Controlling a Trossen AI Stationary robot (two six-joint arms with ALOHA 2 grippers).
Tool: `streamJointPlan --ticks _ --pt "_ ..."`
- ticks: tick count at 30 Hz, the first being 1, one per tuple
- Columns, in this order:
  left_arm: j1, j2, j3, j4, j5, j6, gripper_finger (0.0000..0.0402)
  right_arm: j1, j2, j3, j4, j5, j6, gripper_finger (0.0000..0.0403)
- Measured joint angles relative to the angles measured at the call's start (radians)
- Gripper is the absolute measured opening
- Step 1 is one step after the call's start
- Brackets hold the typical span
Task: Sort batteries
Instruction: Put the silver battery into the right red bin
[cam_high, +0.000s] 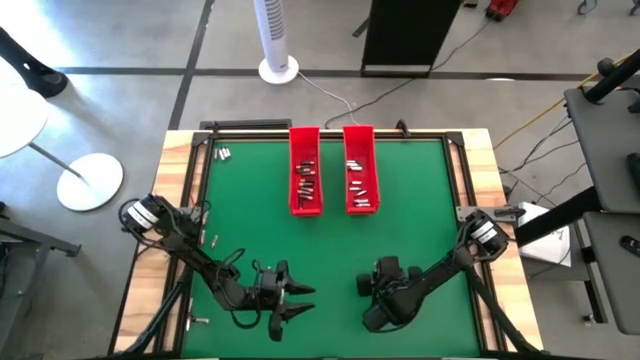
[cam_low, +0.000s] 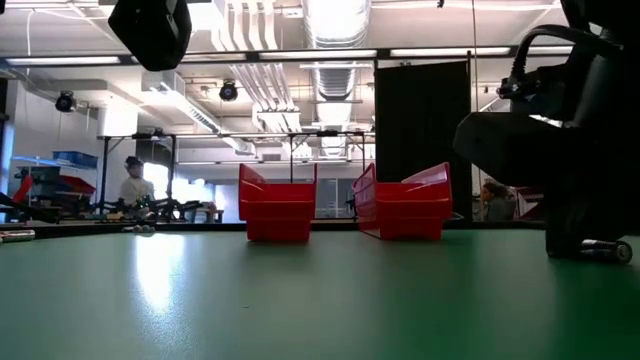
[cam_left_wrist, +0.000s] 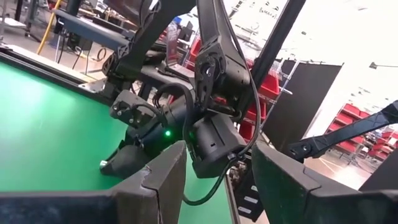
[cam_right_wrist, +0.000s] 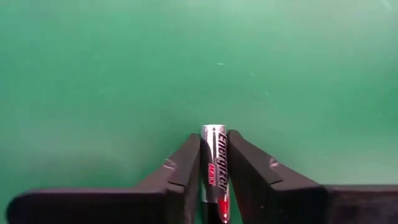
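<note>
My right gripper (cam_right_wrist: 213, 171) is low over the green table (cam_high: 420, 200) at the near right and is shut on a silvery battery with a red label (cam_right_wrist: 213, 155). It also shows in the high view (cam_high: 372, 300) and the low view (cam_low: 575, 225). My left gripper (cam_left_wrist: 214, 186) is open and empty at the near left (cam_high: 298, 298), above the table and pointing toward the right arm. Two long red trays (cam_high: 305, 170) (cam_high: 360, 170) stand at the far middle with several batteries inside. A few loose batteries (cam_high: 222, 153) lie at the far left corner. My right gripper pinches the battery's long sides (cam_right_wrist: 214, 146) between its two fingers. The fingers lie along the battery, and its end cap reaches just past their tips. The fingers slant down toward the table. In the low view the battery (cam_low: 605, 250) lies at the table's surface.
Another loose battery (cam_high: 200, 320) lies near the left edge by the left arm. A wooden frame (cam_high: 185, 200) borders the table. Open green mat lies between the trays and both grippers.
</note>
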Motion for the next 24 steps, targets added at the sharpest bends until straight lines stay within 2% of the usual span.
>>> streamJointPlan --ticks 7,16,20,24 --pt "0.000 0.000 0.000 0.000 -0.001 0.004 0.0162 0.001 0.000 -0.001 0.005 -0.006 -0.070 0.0042" --pt "0.001 0.000 0.000 -0.053 -0.004 0.024 0.0162 -0.021 -0.086 0.009 0.029 -0.075 -0.232 0.0040" --pt "0.010 0.000 0.000 -0.088 -0.007 0.024 0.0162 -0.034 -0.183 0.009 0.021 -0.067 -0.409 0.0040" --pt "0.024 -0.001 0.000 -0.130 -0.013 0.024 0.0162 -0.110 -0.285 0.010 0.019 0.010 -0.699 0.0040"
